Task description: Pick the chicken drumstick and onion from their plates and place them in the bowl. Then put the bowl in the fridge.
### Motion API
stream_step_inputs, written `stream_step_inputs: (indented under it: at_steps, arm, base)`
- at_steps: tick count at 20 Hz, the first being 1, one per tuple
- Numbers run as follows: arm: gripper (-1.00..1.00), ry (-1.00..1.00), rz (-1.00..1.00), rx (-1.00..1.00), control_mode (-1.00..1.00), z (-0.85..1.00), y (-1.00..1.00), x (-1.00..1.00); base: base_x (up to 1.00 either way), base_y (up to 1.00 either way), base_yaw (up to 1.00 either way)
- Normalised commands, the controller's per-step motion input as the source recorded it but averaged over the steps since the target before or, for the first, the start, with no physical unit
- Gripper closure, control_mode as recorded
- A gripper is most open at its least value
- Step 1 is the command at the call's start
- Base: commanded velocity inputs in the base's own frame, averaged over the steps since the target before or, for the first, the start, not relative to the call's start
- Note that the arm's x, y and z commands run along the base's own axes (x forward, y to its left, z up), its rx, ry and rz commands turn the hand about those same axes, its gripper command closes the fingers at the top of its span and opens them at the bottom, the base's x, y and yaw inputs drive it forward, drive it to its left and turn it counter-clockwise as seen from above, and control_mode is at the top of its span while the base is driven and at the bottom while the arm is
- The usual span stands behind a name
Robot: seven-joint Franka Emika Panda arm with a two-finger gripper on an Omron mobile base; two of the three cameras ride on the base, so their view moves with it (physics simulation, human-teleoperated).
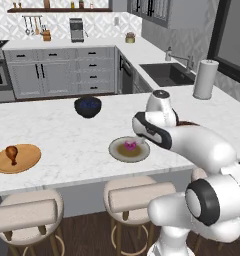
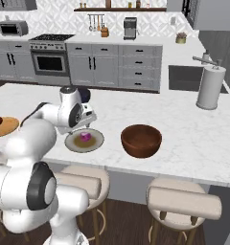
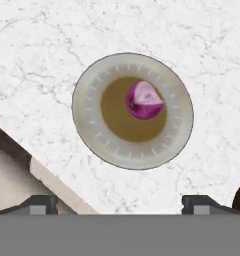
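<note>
Below the spread jaws, onion point(image 3: 144, 100) on grey-rimmed plate point(image 3: 87, 120), drumstick point(image 1: 12, 152) left, bowl point(image 2: 141, 140) right.

The white marble worktop point(image 1: 67, 135) runs across the left base view, and the grey-rimmed plate point(image 1: 129, 149) near its front edge serves as the landmark. The pink-purple onion point(image 1: 130, 145) lies on that plate's olive-brown centre. Well to the left of it sits the orange-tan wooden plate point(image 1: 17, 158), with the chicken drumstick point(image 1: 12, 152) lying on it. Behind the grey-rimmed plate and to its left stands a dark blue-black bowl point(image 1: 88, 106). The arm point(image 1: 192, 145) rises just right of the plate, reaching over its right edge. Far behind, to the right, a paper towel roll point(image 1: 205, 79) stands upright. Stools point(image 1: 137, 195) sit below the worktop's front edge.
</note>
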Motion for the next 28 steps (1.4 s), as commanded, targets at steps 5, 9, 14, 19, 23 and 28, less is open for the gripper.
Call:
stream_step_inputs:
  at_steps: [5, 9, 14, 19, 23, 28]
  arm:
    - [-1.0, 0.04, 0.0, -0.11, -1.0, -0.51, 0.55, 1.0]
    - [-1.0, 0.08, 0.02, -0.03, -1.0, -0.38, 0.17, 0.92]
    - [-1.0, 0.17, 0.04, -0.01, -1.0, -0.27, 0.0, 0.51]
    - [-1.0, 0.17, 0.04, -0.01, -1.0, -0.38, -0.02, 0.23]
    - [-1.0, 0.08, 0.04, -0.02, -1.0, -0.36, -0.08, -0.03]
    - [-1.0, 0.0, 0.06, -0.02, -1.0, -0.28, -0.25, -0.06]
  base:
    - [0.0, 0.0, 0.0]
    - [0.0, 0.0, 0.0]
    - [0.0, 0.0, 0.0]
    - [0.0, 0.0, 0.0]
    - [0.0, 0.0, 0.0]
    - [0.0, 0.0, 0.0]
